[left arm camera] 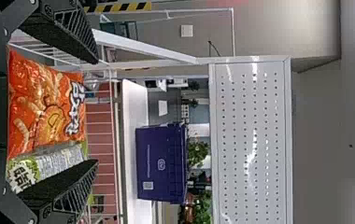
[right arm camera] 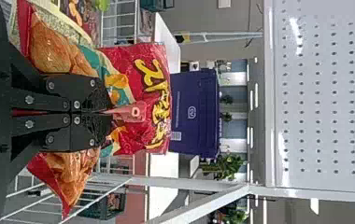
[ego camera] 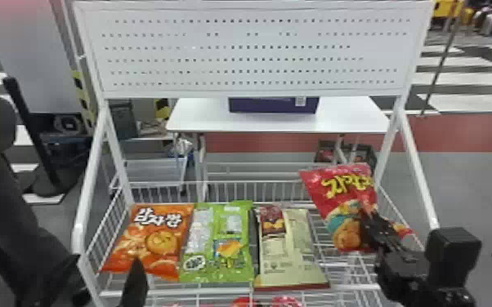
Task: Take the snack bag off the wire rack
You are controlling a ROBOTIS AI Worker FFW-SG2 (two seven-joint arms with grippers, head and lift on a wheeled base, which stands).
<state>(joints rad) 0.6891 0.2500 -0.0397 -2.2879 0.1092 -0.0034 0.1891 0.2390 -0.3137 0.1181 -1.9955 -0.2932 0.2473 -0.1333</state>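
My right gripper (ego camera: 374, 228) is at the right side of the wire rack (ego camera: 216, 291), shut on a red snack bag (ego camera: 345, 204) that is tilted and stands higher than the bags lying beside it. In the right wrist view the gripper (right arm camera: 103, 113) pinches the middle of the red bag (right arm camera: 140, 93), whose film is bunched between the fingers. My left gripper (ego camera: 135, 285) is at the front left of the rack, by the orange bag. In the left wrist view this gripper (left arm camera: 96, 112) stands open, its fingers wide apart with nothing gripped.
An orange bag (ego camera: 151, 241), a green bag (ego camera: 218, 245) and a cream bag (ego camera: 290, 249) lie side by side in the rack. White posts (ego camera: 417, 163) and a perforated panel (ego camera: 253, 53) frame it. Behind stands a white table (ego camera: 204, 118) with a purple box (ego camera: 273, 105).
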